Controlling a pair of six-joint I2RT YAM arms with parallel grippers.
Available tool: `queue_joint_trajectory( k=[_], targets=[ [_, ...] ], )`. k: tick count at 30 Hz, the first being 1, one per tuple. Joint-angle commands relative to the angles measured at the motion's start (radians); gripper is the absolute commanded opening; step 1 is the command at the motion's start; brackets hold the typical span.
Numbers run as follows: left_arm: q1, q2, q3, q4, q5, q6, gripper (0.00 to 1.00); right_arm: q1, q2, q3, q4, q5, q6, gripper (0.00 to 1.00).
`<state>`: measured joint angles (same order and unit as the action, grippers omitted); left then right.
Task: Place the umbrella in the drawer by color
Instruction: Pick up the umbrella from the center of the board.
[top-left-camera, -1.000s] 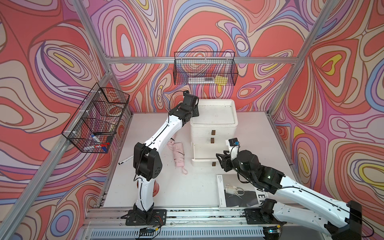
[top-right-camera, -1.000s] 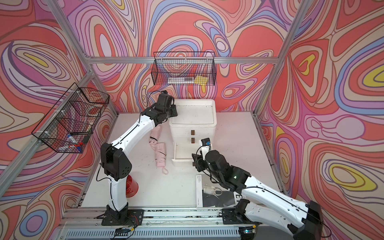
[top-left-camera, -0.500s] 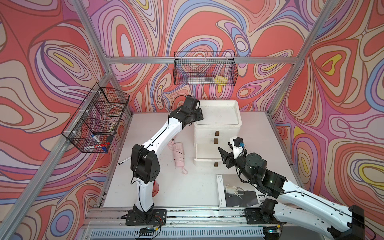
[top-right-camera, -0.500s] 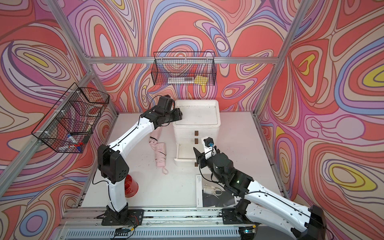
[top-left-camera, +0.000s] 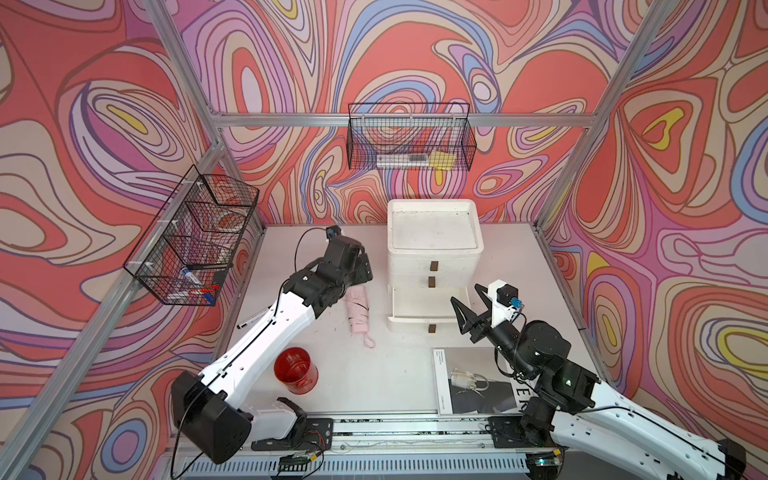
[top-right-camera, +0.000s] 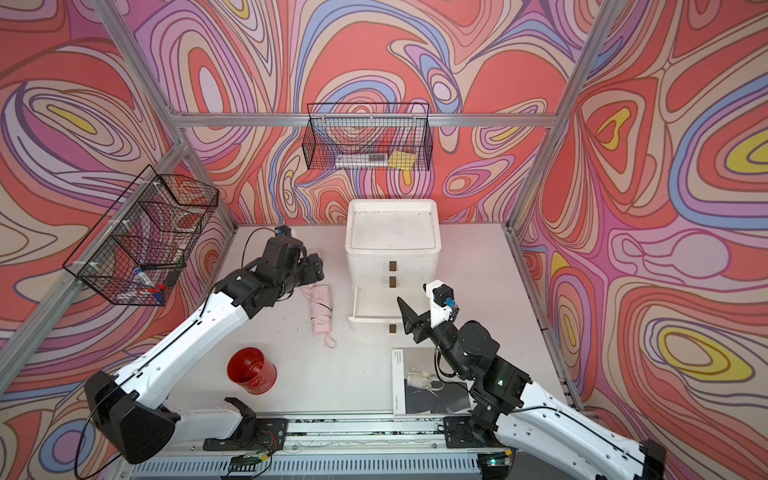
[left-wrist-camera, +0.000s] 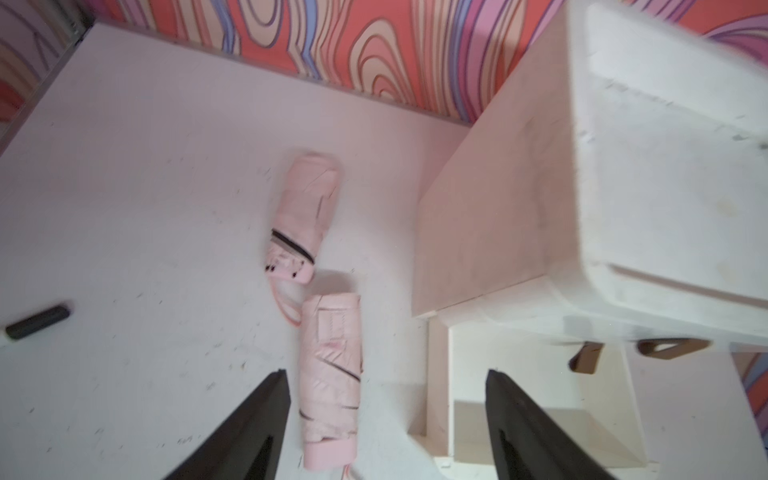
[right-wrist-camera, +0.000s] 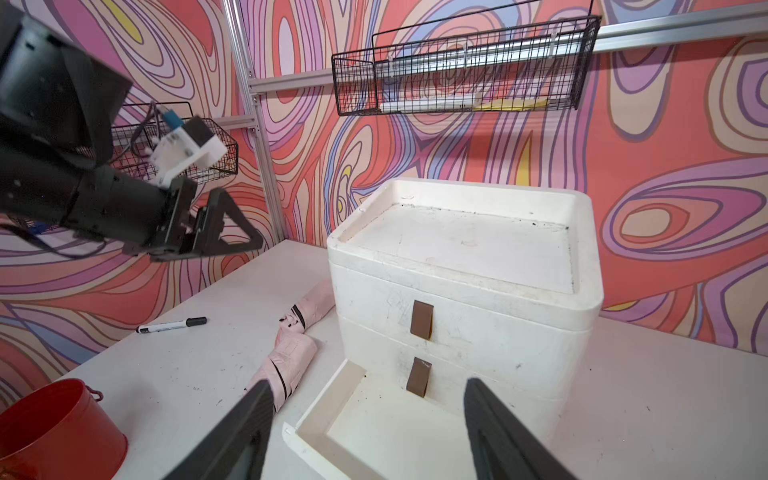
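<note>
Counter (top-left-camera: 374, 395), white, read in a top view with 6 o'clock at the near edge. Red bucket (top-left-camera: 296, 370): upright, at 7 o'clock. Booklet (top-left-camera: 478, 399): flat, at 5 o'clock, with a small clear object lying on it. Right arm: enters from 5 o'clock, forearm angled toward 11 o'clock. Right hand (top-left-camera: 466, 293): raised above the counter just off the 4 o'clock corner of the open drawer, fingers spread wide, gripping nothing. Umbrella (top-left-camera: 357, 309): pink, folded, flat on the counter near centre, just beside the drawer at its 9 o'clock; long axis runs roughly 12 to 6 o'clock, strap loop at the 6 o'clock end. Second pink umbrella (left-wrist-camera: 301, 216): folded, lying end to end beyond the first on nearly the same axis. Left arm: reaches from 7 o'clock toward 1 o'clock, wrist bent downward. Left hand (left-wrist-camera: 384, 374): poised above the umbrellas, fingers spread, touching neither. Drawer (top-left-camera: 428, 305): lowest of three, pulled out toward 6 o'clock. Drawer unit (top-left-camera: 434, 232): white, at 12 o'clock, upper two drawers shut, brown tabs. Marker (top-left-camera: 251, 322): lying at 9 o'clock. Side basket (top-left-camera: 195, 237): wire, on the 9 o'clock wall. Rear basket (top-left-camera: 409, 141): wire, on the 12 o'clock wall.
</note>
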<state>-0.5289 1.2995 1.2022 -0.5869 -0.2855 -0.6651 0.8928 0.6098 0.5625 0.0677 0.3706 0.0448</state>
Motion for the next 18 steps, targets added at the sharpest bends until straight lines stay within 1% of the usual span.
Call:
queue_joint_trajectory(
  k=[1,4,6,8,10,13,16,18],
  targets=[
    [0.012,0.050,-0.133,-0.011,0.009,-0.069,0.91,0.005,0.008,0.003,-0.020,-0.015,0.014,0.75],
    [0.024,0.157,-0.195,0.061,0.132,-0.082,0.94,0.004,0.023,0.007,-0.019,-0.017,0.014,0.76],
    [0.033,0.256,-0.177,0.091,0.195,-0.075,0.95,0.004,0.031,0.005,-0.018,-0.014,0.012,0.76],
    [0.033,0.351,-0.140,0.111,0.229,-0.060,0.94,0.005,0.040,0.002,-0.015,-0.006,0.008,0.76],
    [0.034,0.420,-0.115,0.130,0.218,-0.053,0.94,0.005,0.050,-0.004,-0.009,0.006,0.007,0.76],
    [0.033,0.468,-0.117,0.157,0.166,-0.059,0.92,0.005,0.063,-0.004,-0.001,0.017,0.006,0.78],
    [0.033,0.506,-0.130,0.170,0.131,-0.062,0.88,0.005,0.068,-0.005,0.005,0.018,0.005,0.78],
    [0.034,0.532,-0.132,0.162,0.105,-0.060,0.82,0.005,0.069,-0.009,0.012,0.022,0.005,0.79]
  ],
)
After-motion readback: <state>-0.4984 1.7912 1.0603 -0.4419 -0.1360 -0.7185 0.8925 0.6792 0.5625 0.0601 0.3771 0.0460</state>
